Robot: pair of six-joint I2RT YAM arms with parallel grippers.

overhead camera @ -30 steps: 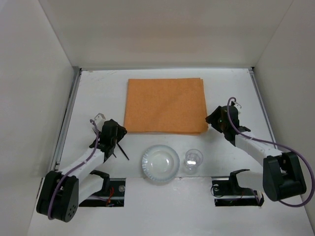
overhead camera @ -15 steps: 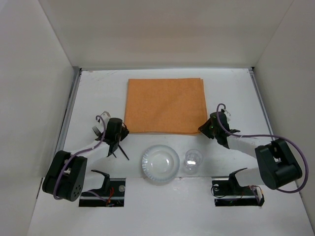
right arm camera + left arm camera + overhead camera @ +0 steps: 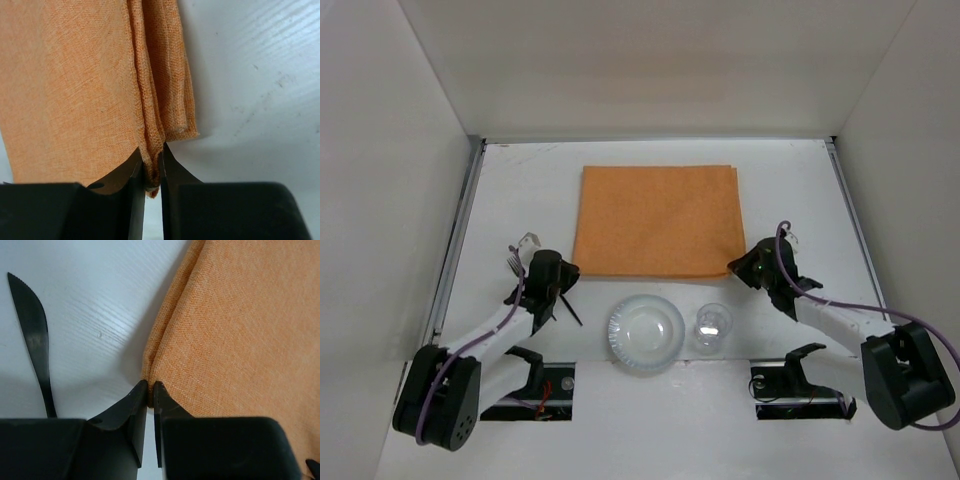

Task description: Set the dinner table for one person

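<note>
Both grips are on: left gripper (image 3: 150, 385) pinches the near-left corner of the orange placemat (image 3: 657, 218), and right gripper (image 3: 151, 150) pinches the near-right corner with the folded layers between its tips. The placemat lies mid-width on the dinner table (image 3: 520, 180), towards the far edge. Plate (image 3: 645, 333) and glass (image 3: 712, 326) sit at the near edge, knife (image 3: 35, 335) just left of the left corner. Looks like a drag or reposition of the cloth. The left bite is shallow, right at the hem, so it could slip. Move both arms in sync at the same height, keep the cloth taut, and stop short of the plate and glass.
</note>
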